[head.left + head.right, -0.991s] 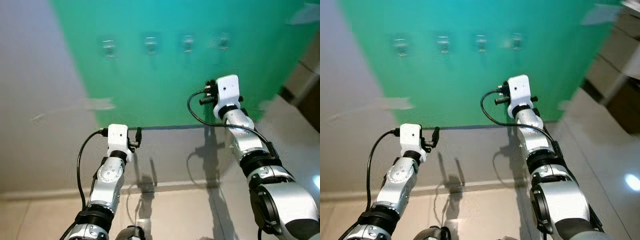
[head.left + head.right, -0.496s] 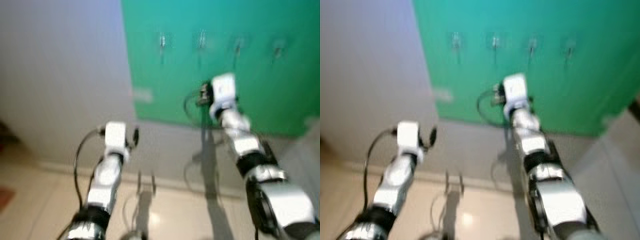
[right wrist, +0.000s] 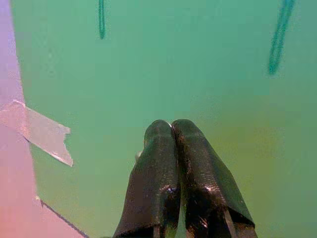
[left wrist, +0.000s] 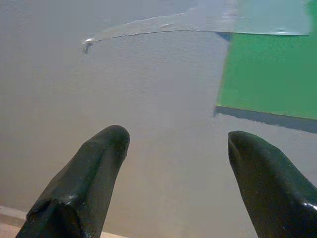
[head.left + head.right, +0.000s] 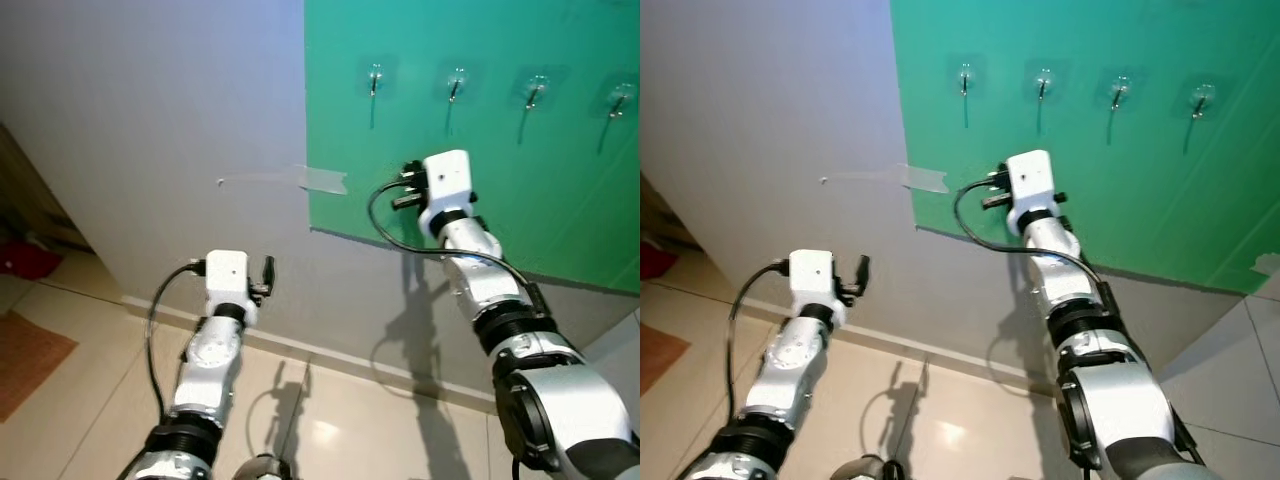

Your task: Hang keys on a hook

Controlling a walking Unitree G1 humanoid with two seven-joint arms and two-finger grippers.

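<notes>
Right fingers [image 3: 171,144] clenched together near the green panel [image 5: 560,190]; left fingers [image 4: 99,163] spread apart.

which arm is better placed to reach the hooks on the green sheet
Right, probably. The right gripper is raised in front of the green sheet, below the hooks. The left gripper sits lower, facing bare grey wall.

Silver arms [image 5: 212,355], seemingly black-cabled
</notes>
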